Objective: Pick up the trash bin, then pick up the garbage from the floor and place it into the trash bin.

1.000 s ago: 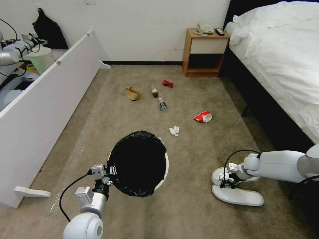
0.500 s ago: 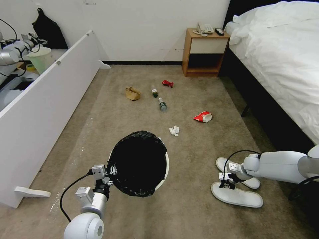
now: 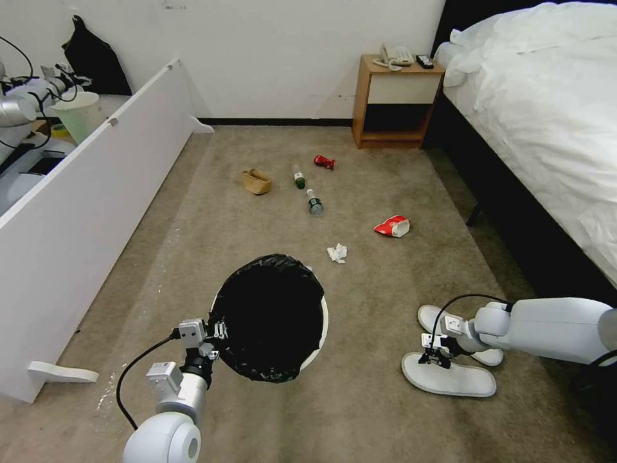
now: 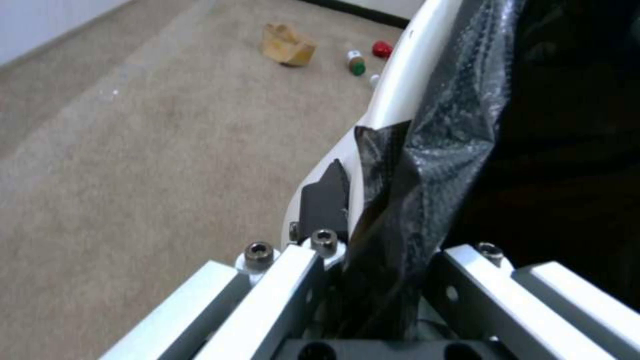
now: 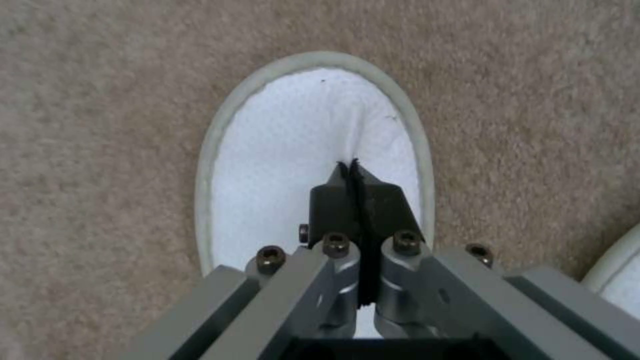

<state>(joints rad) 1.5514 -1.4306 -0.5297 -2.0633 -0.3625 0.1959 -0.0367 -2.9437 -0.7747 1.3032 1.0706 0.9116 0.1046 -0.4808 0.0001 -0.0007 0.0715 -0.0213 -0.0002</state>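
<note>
The trash bin [image 3: 270,260], white with a black bag over its rim, hangs at the lower middle, and my left gripper [image 3: 209,334] is shut on its near rim [image 4: 393,95]. My right gripper [image 3: 437,360] is shut on the upper fabric of a white slipper [image 3: 456,382], pinching a crease in it [image 5: 293,150]. A second slipper [image 3: 429,316] lies just behind. More garbage is farther out on the carpet: tissue [image 3: 337,253], red-white packet [image 3: 393,226], two bottles [image 3: 315,203], red wrapper [image 3: 324,161], and tan paper bag [image 3: 256,181].
A white board panel [image 3: 96,206] stands along the left with a pale green bin [image 3: 80,116] behind it. A wooden nightstand [image 3: 395,103] is against the far wall. The bed [image 3: 546,116] runs down the right side. Open carpet lies between the bin and the slippers.
My right gripper has pulled a little left, dragging the near slipper off the other one. The left arm and the bin have stayed put.
</note>
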